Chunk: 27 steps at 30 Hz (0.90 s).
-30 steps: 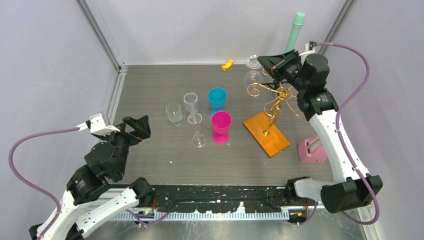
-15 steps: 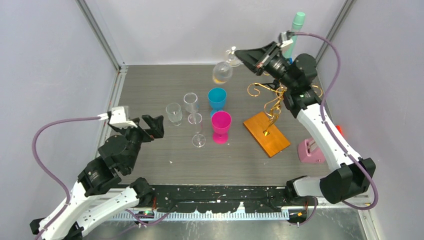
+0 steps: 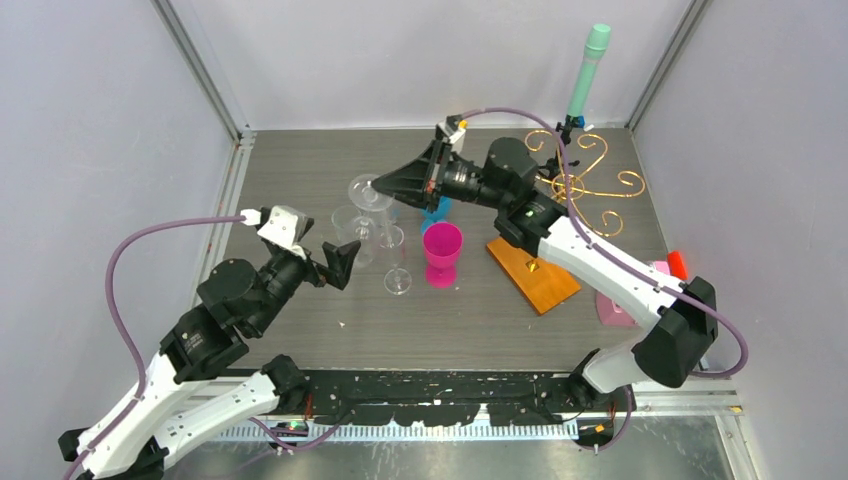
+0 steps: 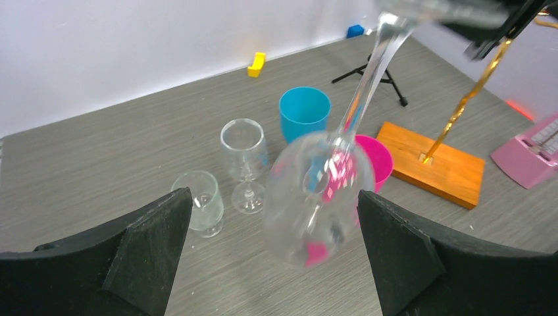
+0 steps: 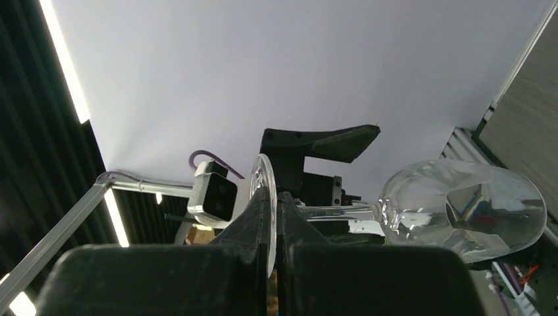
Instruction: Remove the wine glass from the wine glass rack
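Note:
The clear wine glass [image 5: 460,210] hangs in the air, off the wine glass rack. My right gripper [image 5: 276,197] is shut on the edge of its round foot [image 3: 366,190]. Its stem runs down to the bowl [image 4: 319,197]. The bowl shows between the wide-open fingers of my left gripper [image 4: 273,257] and touches neither finger. The rack's gold wire arms [image 3: 585,180] and wooden base [image 3: 533,268] stand to the right, behind the right arm. From above, the left gripper [image 3: 335,258] sits just below and left of the right gripper [image 3: 385,187].
A clear tumbler [image 3: 347,225], two clear stem glasses [image 3: 397,270], a blue cup [image 4: 304,112] and a pink goblet [image 3: 442,250] stand mid-table under the held glass. A teal tube [image 3: 592,60] on a tripod stands at the back. A pink device [image 3: 640,300] lies far right.
The right arm swung the glass from the back right, away from the rack, leftward over the table's middle. The left arm reached forward and right toward it, still open.

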Available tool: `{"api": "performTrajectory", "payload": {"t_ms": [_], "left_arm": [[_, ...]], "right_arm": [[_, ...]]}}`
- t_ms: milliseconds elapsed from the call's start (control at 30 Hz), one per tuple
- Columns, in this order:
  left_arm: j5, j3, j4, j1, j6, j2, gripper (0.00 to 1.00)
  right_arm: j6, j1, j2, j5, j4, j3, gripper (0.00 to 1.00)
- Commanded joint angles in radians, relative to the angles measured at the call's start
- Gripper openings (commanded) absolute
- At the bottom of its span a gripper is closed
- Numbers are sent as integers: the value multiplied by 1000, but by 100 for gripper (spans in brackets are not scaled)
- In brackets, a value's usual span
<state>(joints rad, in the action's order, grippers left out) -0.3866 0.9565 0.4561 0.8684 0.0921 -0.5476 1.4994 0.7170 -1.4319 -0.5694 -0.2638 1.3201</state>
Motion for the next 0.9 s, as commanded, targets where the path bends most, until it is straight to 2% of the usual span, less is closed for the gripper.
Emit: {"api": "performTrajectory", "payload": {"t_ms": [0, 133, 167, 267, 433, 700, 867], "left_arm": [[85, 28, -100, 1, -45, 9, 100], [105, 7, -149, 1, -50, 17, 99], [99, 41, -158, 1, -48, 14, 96], [67, -7, -174, 1, -41, -1, 77], [41, -14, -188, 1, -32, -10, 59], [110, -14, -199, 1, -45, -25, 61], [106, -5, -195, 1, -47, -30, 50]], "right_arm": [[63, 59, -11, 8, -87, 61, 0], [131, 99, -55, -12, -120, 80, 0], [146, 101, -62, -18, -135, 81, 0], [177, 113, -85, -36, -170, 91, 0], [186, 124, -94, -46, -188, 93, 0], [220, 151, -127, -58, -208, 115, 0], [228, 163, -144, -65, -206, 133, 0]]}}
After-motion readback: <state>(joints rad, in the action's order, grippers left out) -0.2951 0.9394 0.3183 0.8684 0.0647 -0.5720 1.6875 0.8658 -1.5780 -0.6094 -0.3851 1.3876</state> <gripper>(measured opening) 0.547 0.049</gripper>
